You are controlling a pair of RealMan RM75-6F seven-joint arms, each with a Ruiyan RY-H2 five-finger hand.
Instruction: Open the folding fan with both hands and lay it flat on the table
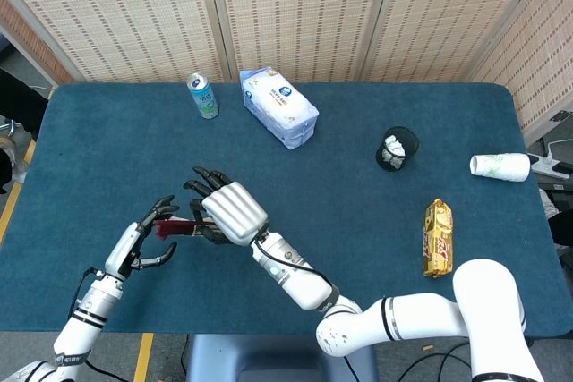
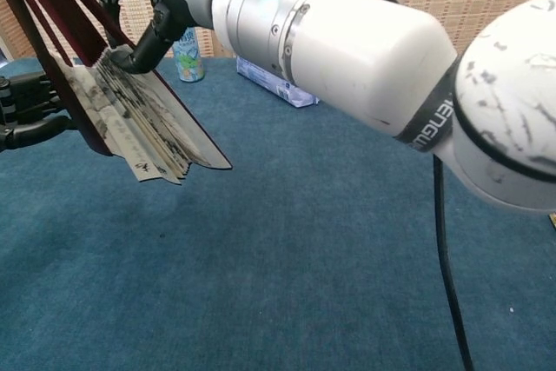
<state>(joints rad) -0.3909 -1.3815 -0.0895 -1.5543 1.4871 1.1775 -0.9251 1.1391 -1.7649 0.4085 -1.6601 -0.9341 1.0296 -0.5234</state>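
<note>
From above, the fan (image 1: 175,229) is held over the blue table (image 1: 376,221) by the right hand (image 1: 224,214); the left hand (image 1: 143,243), fingers apart, is seen beside its end. At chest height, the fan (image 2: 143,123) is seen partly spread, and whether it is touched by the left hand (image 2: 24,115) cannot be told.

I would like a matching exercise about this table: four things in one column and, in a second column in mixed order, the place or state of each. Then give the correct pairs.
Things
1. folding fan
2. drink can
3. paper cup
4. snack bar

Places or states
A. lying on its side at the table's right edge
B. held above the table by the right hand
C. standing upright near the far edge
D. lying flat, near side of the black cup

Pairs: 1-B, 2-C, 3-A, 4-D
</note>
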